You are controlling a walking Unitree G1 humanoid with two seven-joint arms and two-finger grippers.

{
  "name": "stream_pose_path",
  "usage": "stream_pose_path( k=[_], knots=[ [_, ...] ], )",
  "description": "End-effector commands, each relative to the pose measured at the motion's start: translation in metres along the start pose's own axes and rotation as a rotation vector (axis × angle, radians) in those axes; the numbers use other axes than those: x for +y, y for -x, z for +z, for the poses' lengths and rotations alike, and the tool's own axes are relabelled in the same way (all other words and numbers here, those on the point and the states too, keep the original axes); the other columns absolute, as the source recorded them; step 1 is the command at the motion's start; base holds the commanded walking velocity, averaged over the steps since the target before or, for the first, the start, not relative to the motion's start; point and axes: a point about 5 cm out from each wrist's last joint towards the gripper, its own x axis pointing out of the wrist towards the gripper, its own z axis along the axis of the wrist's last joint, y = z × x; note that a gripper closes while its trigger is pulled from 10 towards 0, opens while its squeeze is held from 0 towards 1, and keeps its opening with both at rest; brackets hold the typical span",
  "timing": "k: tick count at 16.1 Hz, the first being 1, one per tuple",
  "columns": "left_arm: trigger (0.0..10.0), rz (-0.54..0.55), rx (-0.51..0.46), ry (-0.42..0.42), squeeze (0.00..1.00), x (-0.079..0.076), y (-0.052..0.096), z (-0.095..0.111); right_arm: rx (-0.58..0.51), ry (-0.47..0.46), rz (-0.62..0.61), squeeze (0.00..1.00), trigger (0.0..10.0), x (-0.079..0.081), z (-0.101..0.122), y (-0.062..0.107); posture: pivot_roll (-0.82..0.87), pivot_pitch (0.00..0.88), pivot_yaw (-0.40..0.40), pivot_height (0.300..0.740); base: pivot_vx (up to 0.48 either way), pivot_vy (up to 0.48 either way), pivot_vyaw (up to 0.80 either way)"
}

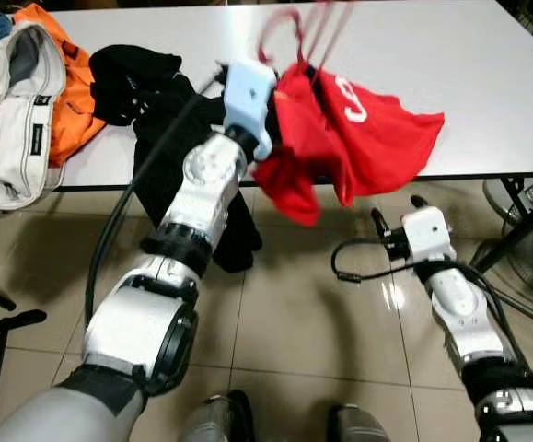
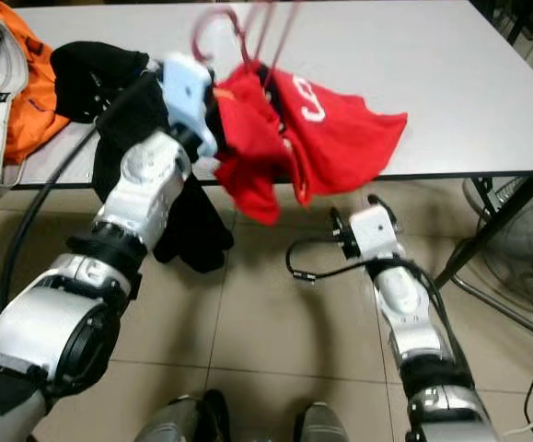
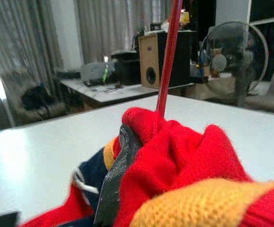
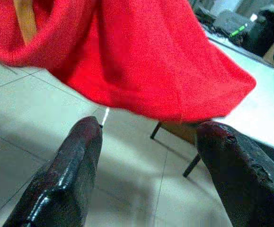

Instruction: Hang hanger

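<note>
At the far left of the white table [image 1: 487, 83] lay a beige garment [image 1: 13, 115] and an orange one [image 1: 68, 101], with black clothes [image 1: 133, 78] beside them, one piece draping over the table's edge toward the tiled floor [image 1: 284, 313]. The left arm reached up over that edge, and the left gripper [image 3: 127, 156] was buried in a red shirt [image 1: 349, 138]; one black finger [image 3: 115, 184] showed against the knit, closed on the cloth. The red hanger [image 1: 294, 32] rose from the shirt's collar, its hook blurred above the table, and its thin red rod [image 3: 167, 56] stood up just past the gripper. The shirt hung off the table's front edge, white lettering [image 1: 353, 101] on it, its hem above the floor. Lower and to the right, the right gripper [image 4: 148, 156] hovered under the shirt's hem, its two fingers [image 4: 70, 165] spread wide and holding nothing. A fan [image 1: 524, 221] stood at the far right by the table leg.
</note>
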Motion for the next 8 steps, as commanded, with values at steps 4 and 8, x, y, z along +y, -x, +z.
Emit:
stream_pose_path(
  k=[4, 8],
  knots=[
    [10.0, -0.081, -0.022, 0.043, 0.00, -0.011, -0.011, 0.015, -0.008, -0.036, -0.033, 0.00, 10.0, 0.002, 0.001, 0.004, -0.30, 0.103, 0.095, 0.740, 0.000, 0.000, 0.00],
    [10.0, -0.098, -0.033, 0.113, 0.00, -0.008, -0.015, 0.026, -0.035, -0.030, -0.051, 0.00, 10.0, -0.005, 0.008, 0.003, -0.31, 0.090, 0.097, 0.740, 0.000, 0.000, 0.00]
  ],
)
